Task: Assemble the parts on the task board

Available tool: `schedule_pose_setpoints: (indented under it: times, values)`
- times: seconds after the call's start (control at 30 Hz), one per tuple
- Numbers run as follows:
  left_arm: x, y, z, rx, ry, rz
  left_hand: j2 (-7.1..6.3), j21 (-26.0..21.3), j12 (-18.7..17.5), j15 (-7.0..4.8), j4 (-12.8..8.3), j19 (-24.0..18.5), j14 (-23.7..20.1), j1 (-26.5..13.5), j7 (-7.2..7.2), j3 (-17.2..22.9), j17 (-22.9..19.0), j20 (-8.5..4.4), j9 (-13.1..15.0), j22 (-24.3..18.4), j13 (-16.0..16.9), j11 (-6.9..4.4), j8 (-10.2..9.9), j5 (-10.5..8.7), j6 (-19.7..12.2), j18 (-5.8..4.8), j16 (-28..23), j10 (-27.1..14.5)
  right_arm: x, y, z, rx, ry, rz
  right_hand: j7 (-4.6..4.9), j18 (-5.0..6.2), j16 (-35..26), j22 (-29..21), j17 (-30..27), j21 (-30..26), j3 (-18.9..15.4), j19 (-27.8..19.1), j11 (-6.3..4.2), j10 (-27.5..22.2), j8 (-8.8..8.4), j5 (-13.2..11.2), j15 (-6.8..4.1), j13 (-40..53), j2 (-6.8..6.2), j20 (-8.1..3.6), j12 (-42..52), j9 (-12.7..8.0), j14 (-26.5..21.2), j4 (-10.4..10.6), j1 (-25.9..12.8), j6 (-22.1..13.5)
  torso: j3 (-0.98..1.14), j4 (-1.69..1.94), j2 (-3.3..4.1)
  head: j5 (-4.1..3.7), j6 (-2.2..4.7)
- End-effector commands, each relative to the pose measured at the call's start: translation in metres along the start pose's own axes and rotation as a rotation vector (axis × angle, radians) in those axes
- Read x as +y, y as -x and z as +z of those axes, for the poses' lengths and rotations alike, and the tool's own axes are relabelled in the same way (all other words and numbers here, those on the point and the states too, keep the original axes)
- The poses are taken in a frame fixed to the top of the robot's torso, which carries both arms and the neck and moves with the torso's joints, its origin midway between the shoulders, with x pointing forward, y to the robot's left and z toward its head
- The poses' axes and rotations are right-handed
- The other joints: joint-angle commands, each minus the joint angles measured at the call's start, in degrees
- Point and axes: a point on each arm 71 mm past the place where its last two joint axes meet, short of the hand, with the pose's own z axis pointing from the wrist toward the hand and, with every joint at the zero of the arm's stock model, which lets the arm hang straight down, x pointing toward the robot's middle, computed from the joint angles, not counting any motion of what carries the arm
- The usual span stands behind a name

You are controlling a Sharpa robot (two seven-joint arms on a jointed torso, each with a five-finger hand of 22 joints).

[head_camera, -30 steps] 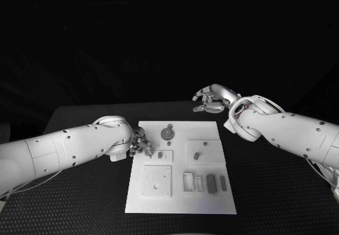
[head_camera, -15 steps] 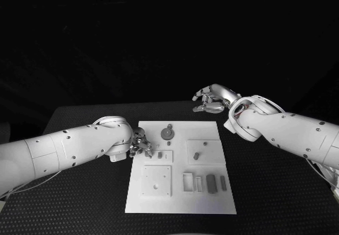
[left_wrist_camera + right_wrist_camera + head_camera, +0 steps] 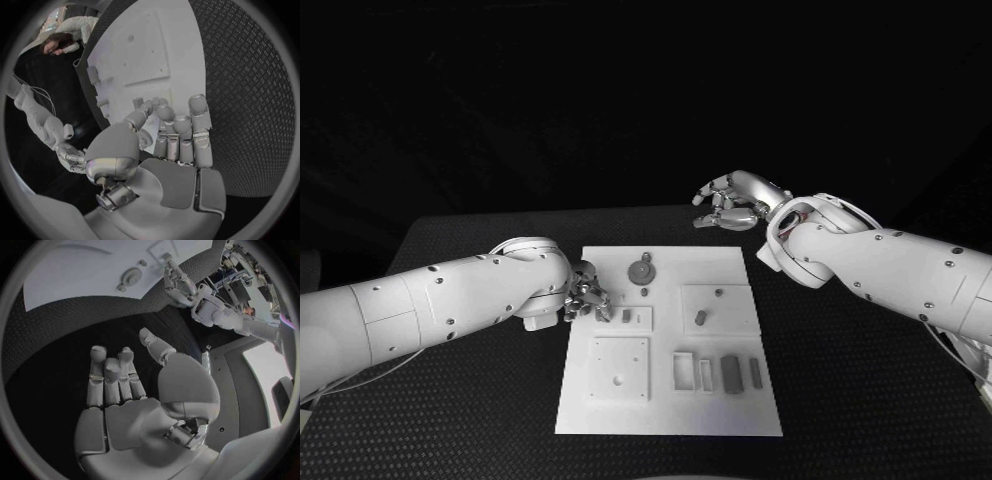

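Note:
The white task board [image 3: 668,400] lies in the middle of the black table. On it are a round grey part [image 3: 643,270], a small peg [image 3: 627,316], a short part [image 3: 701,319] on a raised square, a square plate [image 3: 619,368], a frame [image 3: 685,370] and two dark bars [image 3: 733,374]. My left hand [image 3: 586,298] hangs over the board's left edge beside the small peg, fingers pointing down, with a small part between them [image 3: 178,135]. My right hand [image 3: 730,205] hovers past the board's far right corner with loosely bent fingers, holding nothing [image 3: 119,380].
The black table [image 3: 862,400] with its textured mat runs wide on both sides of the board. My left forearm [image 3: 430,305] lies over the table's left half, my right forearm [image 3: 891,265] over its right half.

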Motion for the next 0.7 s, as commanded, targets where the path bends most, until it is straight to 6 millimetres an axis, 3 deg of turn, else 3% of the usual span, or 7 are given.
schedule_pose_setpoints:
  times: [0.03,0.37,0.53,0.7]
  values:
    - [0.0025,-0.0067,0.0017,0.034,0.018,0.024,1.06,0.29,0.22,-1.28,-0.61,0.03,1.26,1.41,0.08,1.3,0.07,-1.07,3.12,1.3,0.08,-0.62,9.51,0.41,0.5,0.25,0.34,1.15,0.0012,-0.001,-0.0002,0.011,0.011,-0.002,1.34,0.73,0.24,0.64,-0.06,-0.17,-0.29,0.15,-0.09,-0.29,-0.27,-0.05,-0.17,-0.08,0.17,-0.31,0.27,-0.1,0.07,0.0,0.42,-0.96,-0.01,0.02,0.0,0.0,-0.07]
    - [0.0018,-0.0065,0.0022,0.033,0.021,0.019,0.96,0.39,0.25,-1.29,-0.38,0.07,1.31,1.17,0.09,1.24,0.08,-1.06,2.99,1.27,0.07,-0.61,9.62,0.43,0.46,0.22,0.35,1.21,0.0009,-0.0007,-0.0005,0.01,0.011,-0.002,1.34,0.73,0.24,0.64,-0.07,-0.18,-0.29,0.15,-0.09,-0.3,-0.27,-0.05,-0.16,-0.1,0.17,-0.31,0.28,-0.11,0.06,0.01,0.42,-0.96,-0.04,0.05,0.0,-0.05,-0.04]
    - [-0.0011,-0.0077,0.0027,0.038,0.018,0.025,-0.41,0.59,0.34,-1.33,0.31,0.16,1.44,0.36,-0.06,0.83,0.12,-1.12,2.67,1.23,0.07,-0.71,10.06,0.3,0.87,0.26,0.4,1.41,0.0007,-0.0005,-0.0007,0.009,0.01,-0.003,1.35,0.73,0.24,0.64,-0.08,-0.18,-0.29,0.14,-0.09,-0.31,-0.27,-0.05,-0.16,-0.11,0.16,-0.31,0.29,-0.12,0.06,0.0,0.44,-0.96,-0.03,0.07,-0.03,-0.05,-0.13]
    - [-0.0039,-0.0087,0.0032,0.042,0.014,0.03,-2.98,0.79,0.39,-1.33,2.05,0.24,1.65,-1.36,-0.25,-0.05,0.17,-1.19,2.02,1.18,0.04,-0.85,10.47,0.33,1.41,0.36,0.43,1.75,0.0006,-0.0004,-0.0009,0.009,0.01,-0.003,1.34,0.73,0.24,0.64,-0.08,-0.18,-0.29,0.14,-0.09,-0.31,-0.27,-0.05,-0.16,-0.12,0.15,-0.31,0.29,-0.12,0.06,0.0,0.45,-0.96,-0.02,0.04,-0.02,-0.08,-0.15]
